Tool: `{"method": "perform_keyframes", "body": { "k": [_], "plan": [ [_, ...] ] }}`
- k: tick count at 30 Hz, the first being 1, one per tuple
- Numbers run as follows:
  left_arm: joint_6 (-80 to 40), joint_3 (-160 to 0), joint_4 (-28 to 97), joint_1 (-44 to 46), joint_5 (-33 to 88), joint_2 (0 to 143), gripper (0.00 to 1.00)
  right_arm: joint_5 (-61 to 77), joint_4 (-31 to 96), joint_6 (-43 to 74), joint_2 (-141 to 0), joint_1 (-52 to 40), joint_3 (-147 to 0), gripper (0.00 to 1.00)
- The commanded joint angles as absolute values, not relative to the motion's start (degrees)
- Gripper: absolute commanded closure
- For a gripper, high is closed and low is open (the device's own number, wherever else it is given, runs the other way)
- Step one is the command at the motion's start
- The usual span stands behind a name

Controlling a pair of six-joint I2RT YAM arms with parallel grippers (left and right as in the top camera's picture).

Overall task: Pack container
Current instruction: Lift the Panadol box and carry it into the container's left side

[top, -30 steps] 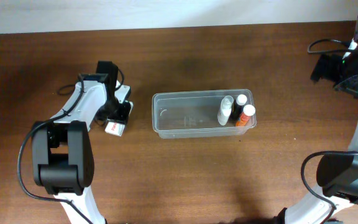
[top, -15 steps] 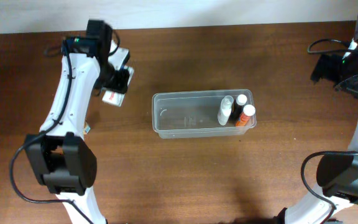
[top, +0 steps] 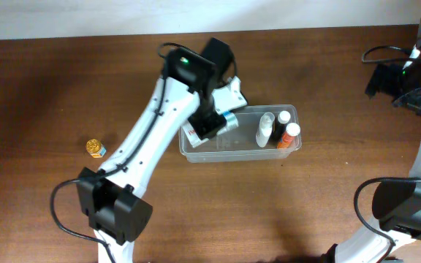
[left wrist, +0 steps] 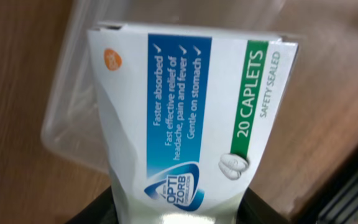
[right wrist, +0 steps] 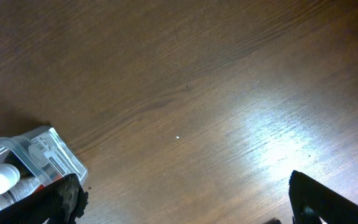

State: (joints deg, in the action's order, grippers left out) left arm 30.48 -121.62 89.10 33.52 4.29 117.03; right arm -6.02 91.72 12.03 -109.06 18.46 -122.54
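Note:
The container [top: 240, 157], a clear shallow tub, lies at mid-table. My left gripper [top: 209, 124] hangs over its left end, shut on a white, blue and green caplet box [top: 193, 132]. In the left wrist view the box [left wrist: 185, 106] fills the frame, pinched at its lower end between the dark fingers [left wrist: 263, 208], with the container's corner [left wrist: 73, 112] behind it. At the container's right end stand a white bottle [top: 266, 129], an orange bottle [top: 289, 134] and a white-capped one [top: 284, 116]. My right gripper [top: 397, 80] is at the far right, open and holding nothing.
A small yellow item [top: 95, 147] lies on the table at the left. In the right wrist view the right gripper [right wrist: 185, 205] spans bare wood, and one corner of the container [right wrist: 48, 152] shows at lower left. The right arm's cable [top: 377, 52] lies at the back right.
My left arm has swung from the table's left side to above the container's left end, carrying the caplet box. The small yellow item now shows. The right arm has not moved.

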Motion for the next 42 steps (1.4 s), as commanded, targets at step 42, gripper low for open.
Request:
{"method": "perform_keyframes", "body": {
  "k": [42],
  "plan": [
    [46.0,-97.1,61.5,33.1,3.4,117.4,0.53,-6.7,91.7,12.5,-109.4,18.4,-122.2,0.01]
  ]
}}
